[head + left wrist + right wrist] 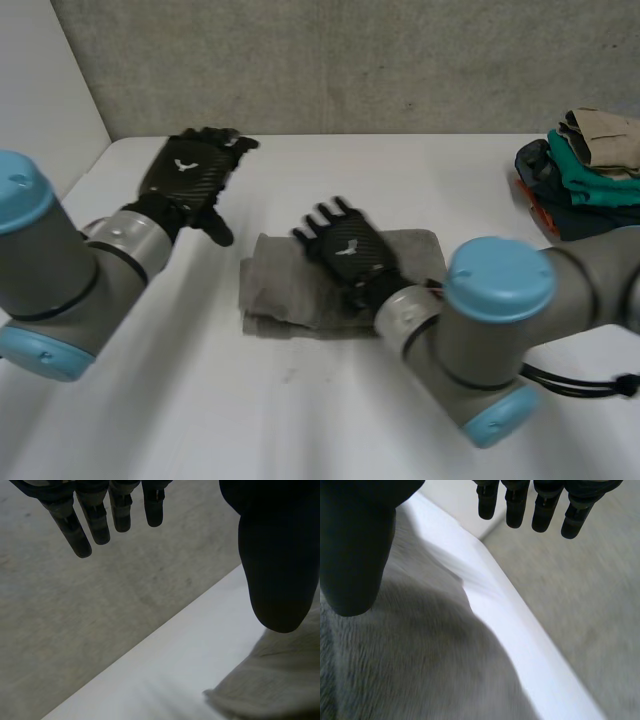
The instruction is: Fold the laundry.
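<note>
The grey towel (285, 290) lies folded mid-bench (200, 400); it looks soft, light and limp, likely best pinched at a corner or free edge; the right hand (350, 250) is over its middle, fingers (515, 510) straight, spread, holding nothing; the left hand (188, 170) hangs clear, likewise spread; each hand's back bears a white bird mark, no legible writing.

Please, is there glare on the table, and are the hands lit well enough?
Head view: even light, no glare on the table; the towel shows its folds. Left wrist view: the left hand is a dark shape. Right wrist view: the right hand is dark too; the table strip is the brightest part.
</note>
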